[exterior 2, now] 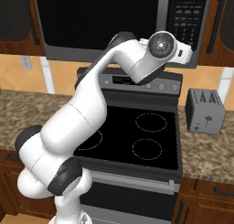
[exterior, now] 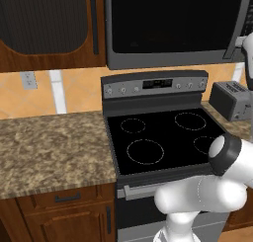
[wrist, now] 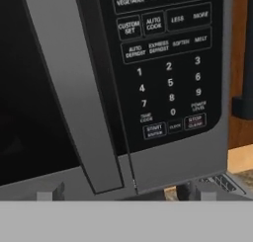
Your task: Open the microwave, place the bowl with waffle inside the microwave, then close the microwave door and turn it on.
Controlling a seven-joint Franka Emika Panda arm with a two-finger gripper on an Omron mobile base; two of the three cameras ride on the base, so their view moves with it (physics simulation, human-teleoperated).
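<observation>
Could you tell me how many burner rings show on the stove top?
4: back left, back right, front left, front right, partly hidden by the arm.

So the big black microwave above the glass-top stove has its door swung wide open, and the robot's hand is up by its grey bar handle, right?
Not quite: the microwave door is shut, flush with the button panel, as the hand view shows. The rest holds: the open gripper sits right by the long grey bar handle, above the black glass-top stove.
</observation>
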